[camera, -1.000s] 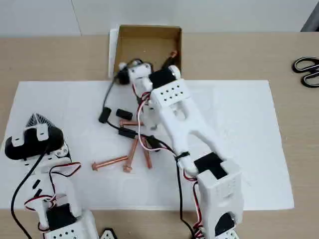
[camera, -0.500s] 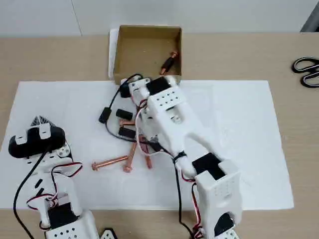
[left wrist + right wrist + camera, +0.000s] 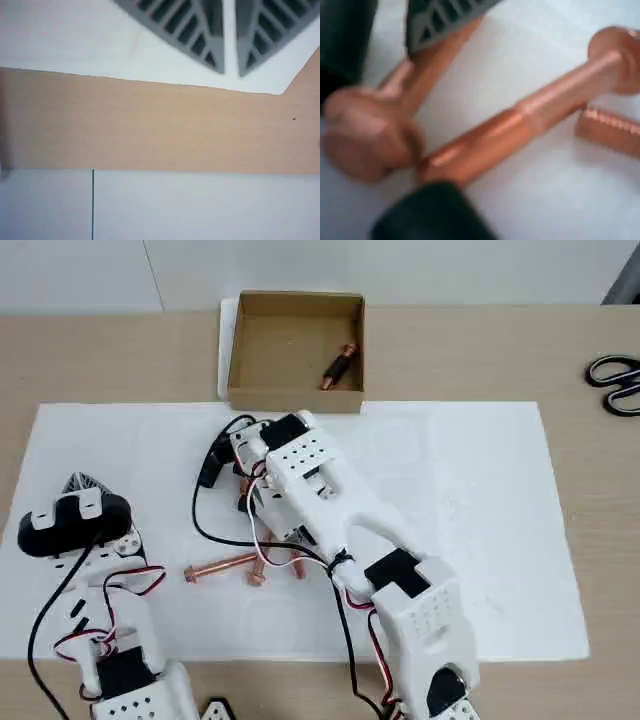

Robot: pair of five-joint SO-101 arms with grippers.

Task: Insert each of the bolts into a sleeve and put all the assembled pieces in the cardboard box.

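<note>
Right hand (image 3: 250, 485) drawn back from cardboard box (image 3: 292, 398), over bolts (image 3: 520, 120), grip unclear.

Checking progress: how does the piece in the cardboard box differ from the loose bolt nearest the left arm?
The boxed piece wears a dark sleeve; the loose bolt is bare copper. The boxed piece lies in the cardboard box; the loose bolt, on the white paper. Both lie flat.

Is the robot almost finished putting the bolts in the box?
Not yet. Done: one bolt in its sleeve lies in the cardboard box. In hand: the right gripper is down among the loose bolts on the white paper; whether it grips one is unclear. Left: those bolts, at least three, are bare and need sleeves and boxing.
</note>
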